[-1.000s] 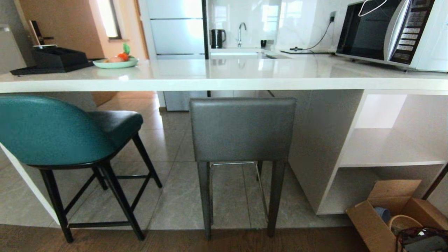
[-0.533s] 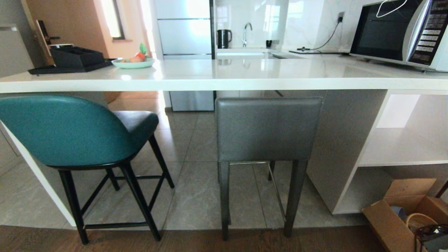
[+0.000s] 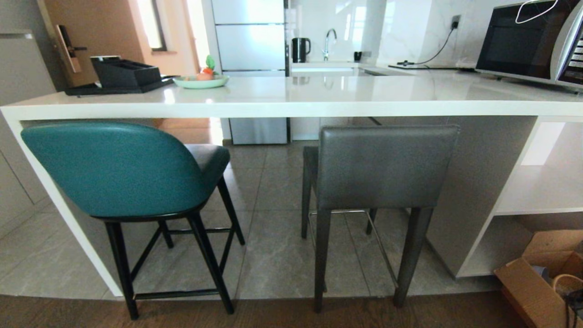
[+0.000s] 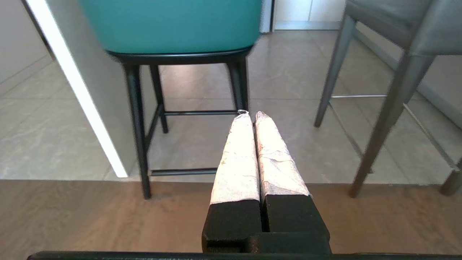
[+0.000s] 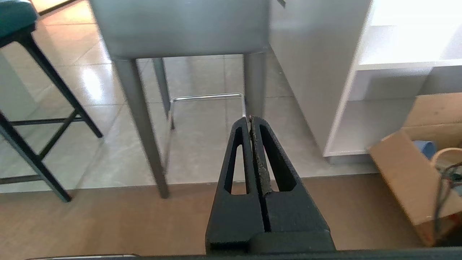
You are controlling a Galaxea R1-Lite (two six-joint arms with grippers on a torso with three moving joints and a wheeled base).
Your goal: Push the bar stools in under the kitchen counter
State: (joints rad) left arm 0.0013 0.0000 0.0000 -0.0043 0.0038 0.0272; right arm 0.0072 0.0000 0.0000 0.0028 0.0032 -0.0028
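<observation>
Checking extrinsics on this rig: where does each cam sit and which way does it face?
Head view: on the robot's head, facing forward and down at the kitchen counter, teal stool and grey stool; no arm shows.
Left wrist view: behind the shut left hand, low, facing the teal stool's legs.
Right wrist view: behind the shut right hand, low, facing the grey stool's legs and a cardboard box.
Shared: all three views show both stools.

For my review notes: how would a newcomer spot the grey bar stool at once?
Find the long white kitchen counter spanning the room. Two stools stand at its near edge; the grey bar stool is the right one, beside the grey cabinet side. Unlike the curved teal stool, its back is squared, with thick grey legs.
</observation>
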